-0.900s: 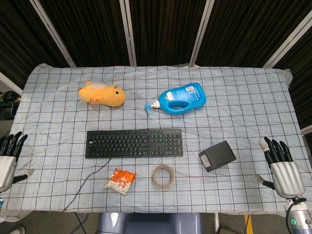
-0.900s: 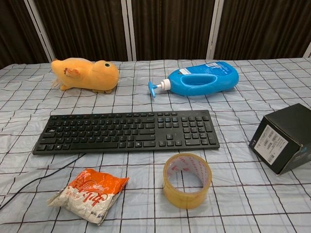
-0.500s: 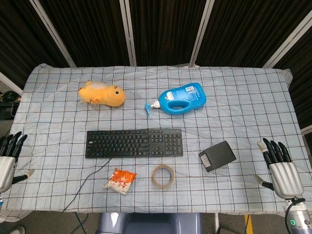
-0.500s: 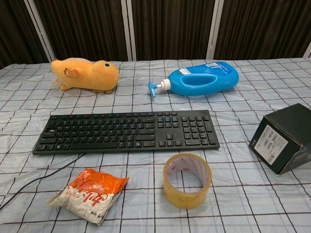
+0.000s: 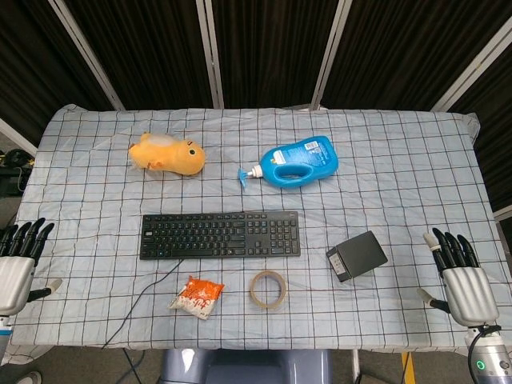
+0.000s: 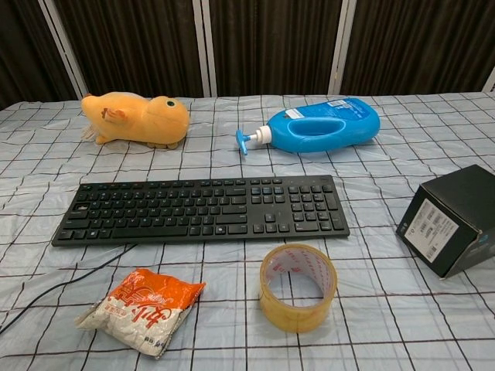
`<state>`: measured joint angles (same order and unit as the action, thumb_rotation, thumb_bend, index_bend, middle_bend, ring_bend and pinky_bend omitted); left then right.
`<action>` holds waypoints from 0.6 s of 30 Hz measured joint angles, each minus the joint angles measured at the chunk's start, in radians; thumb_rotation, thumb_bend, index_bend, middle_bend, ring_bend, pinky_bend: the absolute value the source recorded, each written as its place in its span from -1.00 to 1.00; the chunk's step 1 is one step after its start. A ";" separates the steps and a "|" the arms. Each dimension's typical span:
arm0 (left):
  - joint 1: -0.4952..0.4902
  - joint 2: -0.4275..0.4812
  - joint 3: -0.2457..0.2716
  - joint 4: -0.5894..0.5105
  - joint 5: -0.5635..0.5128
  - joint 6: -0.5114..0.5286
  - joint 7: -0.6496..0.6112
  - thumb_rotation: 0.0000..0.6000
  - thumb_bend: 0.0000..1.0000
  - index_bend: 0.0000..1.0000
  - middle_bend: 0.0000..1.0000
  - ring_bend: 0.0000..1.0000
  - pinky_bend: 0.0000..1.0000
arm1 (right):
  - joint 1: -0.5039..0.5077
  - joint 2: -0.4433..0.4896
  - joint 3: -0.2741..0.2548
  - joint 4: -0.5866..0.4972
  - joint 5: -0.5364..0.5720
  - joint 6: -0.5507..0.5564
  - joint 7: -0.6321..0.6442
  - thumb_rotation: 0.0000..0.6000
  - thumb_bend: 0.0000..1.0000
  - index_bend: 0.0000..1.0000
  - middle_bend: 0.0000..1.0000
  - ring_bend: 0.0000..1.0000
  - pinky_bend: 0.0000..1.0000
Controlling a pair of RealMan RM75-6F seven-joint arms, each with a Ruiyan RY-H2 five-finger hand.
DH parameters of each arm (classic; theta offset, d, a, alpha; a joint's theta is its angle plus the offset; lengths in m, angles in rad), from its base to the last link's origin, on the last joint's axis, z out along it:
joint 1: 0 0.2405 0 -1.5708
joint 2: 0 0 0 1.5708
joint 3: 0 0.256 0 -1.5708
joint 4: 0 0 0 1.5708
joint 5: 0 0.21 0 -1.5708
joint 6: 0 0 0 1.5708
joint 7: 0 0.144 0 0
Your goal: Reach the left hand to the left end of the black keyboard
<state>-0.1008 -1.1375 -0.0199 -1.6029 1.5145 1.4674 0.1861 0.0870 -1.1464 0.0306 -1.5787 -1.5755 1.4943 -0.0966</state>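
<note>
The black keyboard (image 5: 220,234) (image 6: 199,209) lies flat across the middle of the checked cloth, its cable trailing off the front left corner. My left hand (image 5: 18,266) hovers at the table's left edge, well to the left of the keyboard's left end, fingers straight and apart, holding nothing. At the right front corner my right hand (image 5: 462,277) stays with its fingers spread and empty. Neither hand appears in the chest view.
An orange plush toy (image 5: 168,154) and a blue detergent bottle (image 5: 296,162) lie behind the keyboard. In front are an orange-and-white snack packet (image 5: 196,296) and a tape roll (image 5: 267,289). A black box (image 5: 356,255) sits to the right.
My left hand has shifted slightly rightward, toward the table. The right hand has stayed in place. Objects on the cloth have not moved.
</note>
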 measured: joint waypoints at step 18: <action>-0.176 0.049 -0.060 -0.324 -0.180 -0.254 0.351 1.00 1.00 -1.00 0.64 0.43 0.12 | -0.002 0.008 0.004 -0.007 0.020 -0.011 0.029 1.00 -0.79 -1.00 -1.00 -1.00 -0.95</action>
<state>-0.2767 -1.0886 -0.0798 -1.9269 1.3346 1.2139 0.5370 0.0852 -1.1380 0.0348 -1.5859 -1.5557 1.4836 -0.0677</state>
